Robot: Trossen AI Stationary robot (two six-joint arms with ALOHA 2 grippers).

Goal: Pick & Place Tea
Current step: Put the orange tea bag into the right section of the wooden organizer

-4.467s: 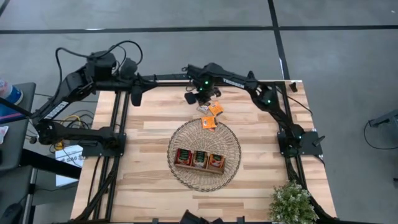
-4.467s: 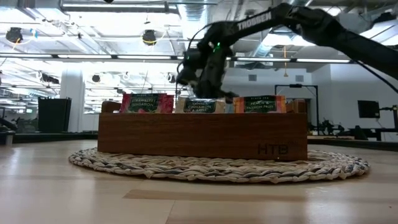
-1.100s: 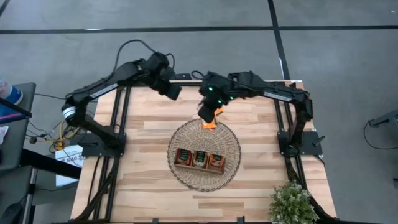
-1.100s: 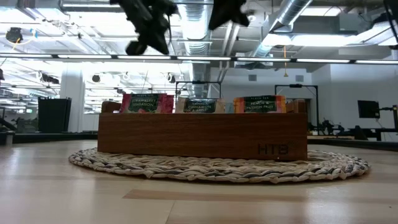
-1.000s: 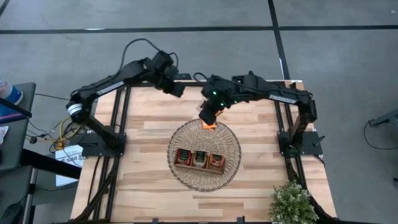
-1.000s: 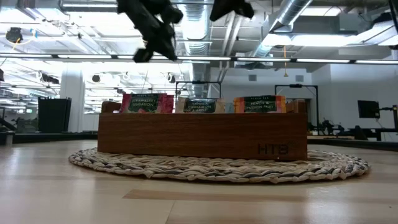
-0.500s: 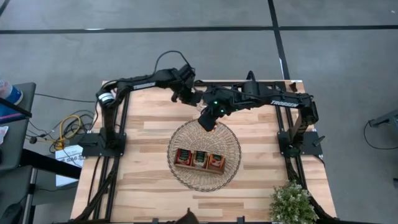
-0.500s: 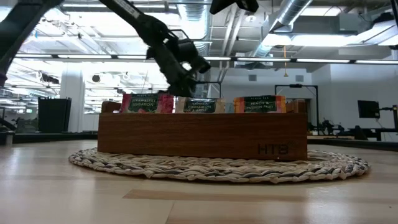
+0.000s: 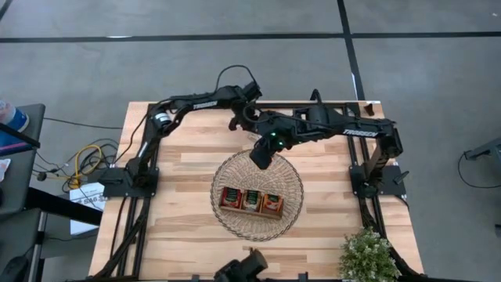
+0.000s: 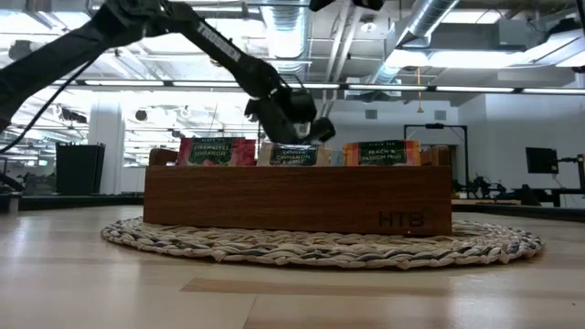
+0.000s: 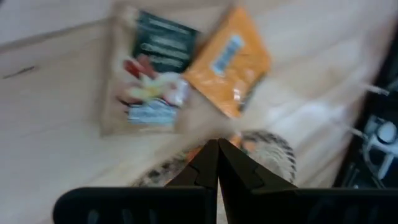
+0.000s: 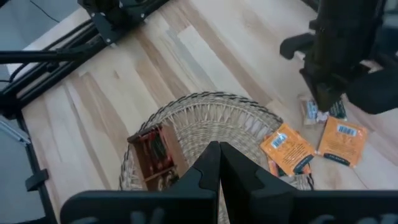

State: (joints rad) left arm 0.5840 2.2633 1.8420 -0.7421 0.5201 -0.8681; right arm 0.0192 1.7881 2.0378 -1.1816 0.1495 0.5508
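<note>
Two orange sachets (image 12: 287, 148), one pale sachet (image 11: 152, 74), flat on wood and basket rim

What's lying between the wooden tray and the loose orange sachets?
Only bare wicker basket weave between the wooden tray and the orange sachets, in the right wrist view.

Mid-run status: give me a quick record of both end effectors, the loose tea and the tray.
left end effector: shut, nothing gripped, low over the loose tea beyond the basket
right end effector: shut, nothing gripped, above the basket's far rim
loose tea: pale sachet and orange sachet on the table; second orange sachet lying on the basket rim
tray: inside the basket, standing sachets in its compartments
</note>
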